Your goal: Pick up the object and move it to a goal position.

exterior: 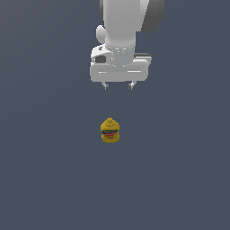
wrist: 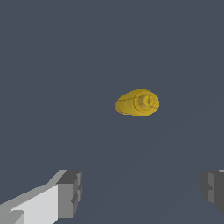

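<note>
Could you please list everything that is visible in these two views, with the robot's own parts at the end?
mustard bottle: one, yellow with a blue-and-red label, standing on the surface near the middle of the exterior view, apart from the robot; the wrist view looks down onto its nozzle top.
surface: one, plain dark grey-blue, filling the background of both views.
arm: one, white and grey, coming in from the top of the exterior view.
end effector: one, white body with grey fingertips, open, holding nothing, not touching the bottle.
</note>
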Robot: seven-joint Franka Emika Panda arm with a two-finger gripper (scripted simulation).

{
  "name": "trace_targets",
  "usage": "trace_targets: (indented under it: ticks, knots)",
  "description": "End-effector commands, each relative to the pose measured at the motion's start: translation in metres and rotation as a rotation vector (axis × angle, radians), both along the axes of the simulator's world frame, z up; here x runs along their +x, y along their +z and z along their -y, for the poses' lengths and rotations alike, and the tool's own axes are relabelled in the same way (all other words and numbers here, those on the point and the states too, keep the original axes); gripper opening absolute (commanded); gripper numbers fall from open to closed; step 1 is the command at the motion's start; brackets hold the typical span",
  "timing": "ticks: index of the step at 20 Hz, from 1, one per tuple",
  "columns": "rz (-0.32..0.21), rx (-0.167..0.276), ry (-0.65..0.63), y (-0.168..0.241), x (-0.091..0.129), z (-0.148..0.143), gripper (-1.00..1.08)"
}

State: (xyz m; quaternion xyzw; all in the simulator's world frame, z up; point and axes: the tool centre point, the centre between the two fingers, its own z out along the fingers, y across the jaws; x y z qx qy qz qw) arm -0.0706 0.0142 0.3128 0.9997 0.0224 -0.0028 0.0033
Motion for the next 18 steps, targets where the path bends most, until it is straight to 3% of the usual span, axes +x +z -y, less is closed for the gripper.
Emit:
trace_targets:
  ticks: [1, 18]
  knots:
    - [0.0, 0.0, 0.0, 0.0, 0.0, 0.0, 1.0]
    - [-0.006, 0.023, -0.005, 0.007, -0.001, -0.014, 1.0]
